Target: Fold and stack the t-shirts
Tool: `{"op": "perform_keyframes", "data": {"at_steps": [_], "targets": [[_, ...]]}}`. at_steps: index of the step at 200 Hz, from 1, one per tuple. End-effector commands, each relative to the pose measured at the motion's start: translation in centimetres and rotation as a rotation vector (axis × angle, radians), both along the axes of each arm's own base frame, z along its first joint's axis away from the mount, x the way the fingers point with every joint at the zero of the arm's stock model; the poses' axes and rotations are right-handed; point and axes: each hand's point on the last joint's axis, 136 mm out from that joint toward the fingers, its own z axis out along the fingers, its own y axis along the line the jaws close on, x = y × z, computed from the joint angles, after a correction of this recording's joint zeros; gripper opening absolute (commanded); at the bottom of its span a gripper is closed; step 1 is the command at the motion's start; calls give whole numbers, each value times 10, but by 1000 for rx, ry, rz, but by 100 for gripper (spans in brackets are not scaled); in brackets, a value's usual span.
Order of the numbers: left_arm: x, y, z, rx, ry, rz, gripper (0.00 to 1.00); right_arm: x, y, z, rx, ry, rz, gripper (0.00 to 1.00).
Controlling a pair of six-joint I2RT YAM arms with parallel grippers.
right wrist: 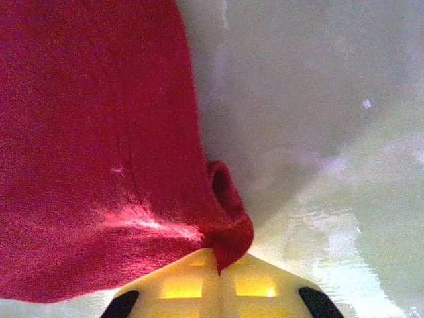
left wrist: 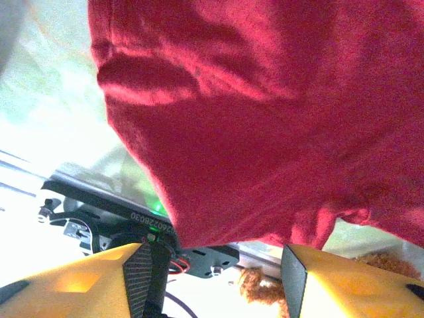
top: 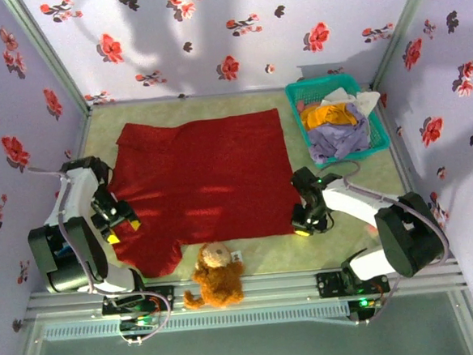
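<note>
A large deep-red t-shirt (top: 204, 180) lies spread flat over the middle of the table. My right gripper (top: 303, 226) is at its near right corner. In the right wrist view this gripper (right wrist: 222, 264) is shut on a pinched fold of the red t-shirt (right wrist: 86, 165). My left gripper (top: 119, 221) sits at the shirt's near left edge, by the sleeve. In the left wrist view it (left wrist: 218, 281) stands open, and the hem of the red t-shirt (left wrist: 265, 119) lies just beyond the fingertips, with no cloth between them.
A teal basket (top: 321, 82) at the back right holds a mustard-orange shirt (top: 330, 116), a lavender one (top: 339, 142) and a white one (top: 363, 99). A brown teddy (top: 217, 274) sits at the near edge, just below the red shirt. Flowered walls close in three sides.
</note>
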Motion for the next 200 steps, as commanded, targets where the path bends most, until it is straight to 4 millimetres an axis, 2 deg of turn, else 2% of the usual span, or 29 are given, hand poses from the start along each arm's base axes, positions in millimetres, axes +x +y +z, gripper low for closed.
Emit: {"op": "perform_keyframes", "data": {"at_steps": [1, 20, 33, 59, 114, 142, 200], "targets": [[-19, -4, -6, -51, 68, 91, 57, 12, 3, 3, -8, -39, 32, 1], [-20, -7, -17, -122, 81, 194, 56, 14, 4, 6, -4, -50, 29, 0], [-14, -11, -20, -151, 69, 242, 56, 15, 6, 8, 0, -46, 31, 0], [-9, 0, -29, -115, 67, 304, 51, 16, 6, 11, 0, -42, 38, 0], [-14, 29, -32, 12, 124, 225, 51, 11, -2, 14, -2, -22, 11, 0], [-9, 32, -44, 25, 99, 247, 46, 13, -5, 12, 4, -12, -6, 0], [-6, 31, -68, 28, 103, 270, 43, 11, -10, 12, 11, 5, -18, 0]]}}
